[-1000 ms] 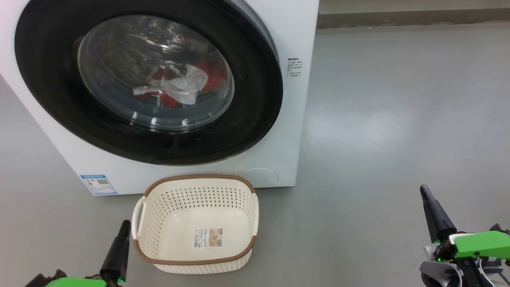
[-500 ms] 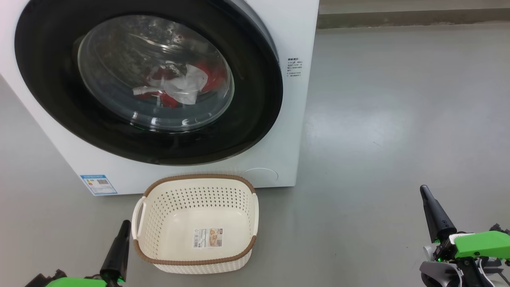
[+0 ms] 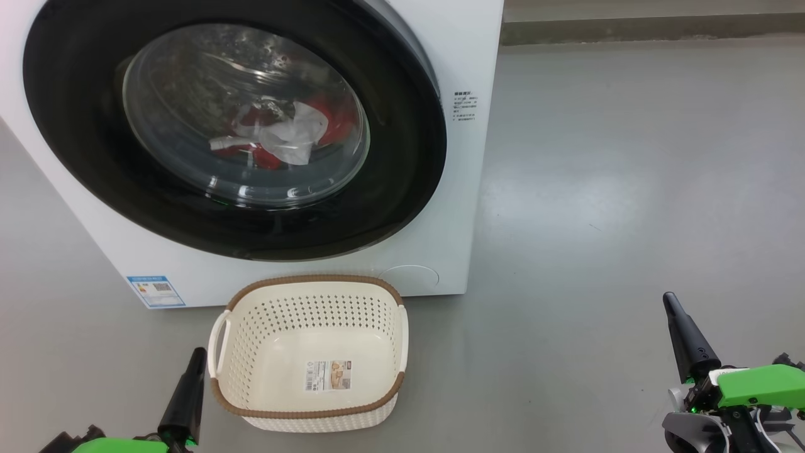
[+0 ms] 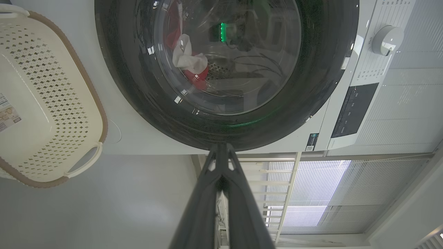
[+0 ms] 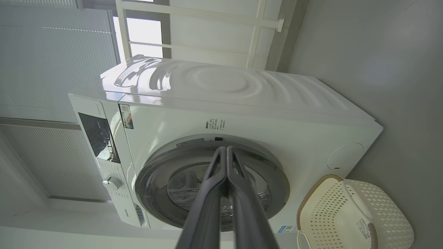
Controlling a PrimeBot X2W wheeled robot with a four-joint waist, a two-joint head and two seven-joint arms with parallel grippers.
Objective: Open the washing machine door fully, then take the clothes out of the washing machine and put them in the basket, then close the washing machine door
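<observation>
The white washing machine point(image 3: 468, 157) fills the upper left of the head view. Its black-rimmed round door point(image 3: 402, 182) lies flat against the front, closed. Through the glass bowl I see red and white clothes point(image 3: 283, 135) in the drum, also clothes point(image 4: 190, 65) in the left wrist view. The empty cream basket point(image 3: 311, 418) stands on the floor just in front of the machine. My left gripper point(image 3: 196, 353) is shut, raised in front of the machine at about door height. My right gripper point(image 3: 668, 299) is shut, well to the right, raised above open floor. Both hold nothing.
Grey floor point(image 3: 616, 189) stretches to the right of the machine. A control panel and white dial point(image 4: 387, 35) sit on the machine's front. A white railing point(image 4: 277, 193) and slatted wall panels stand beyond the machine in the wrist views.
</observation>
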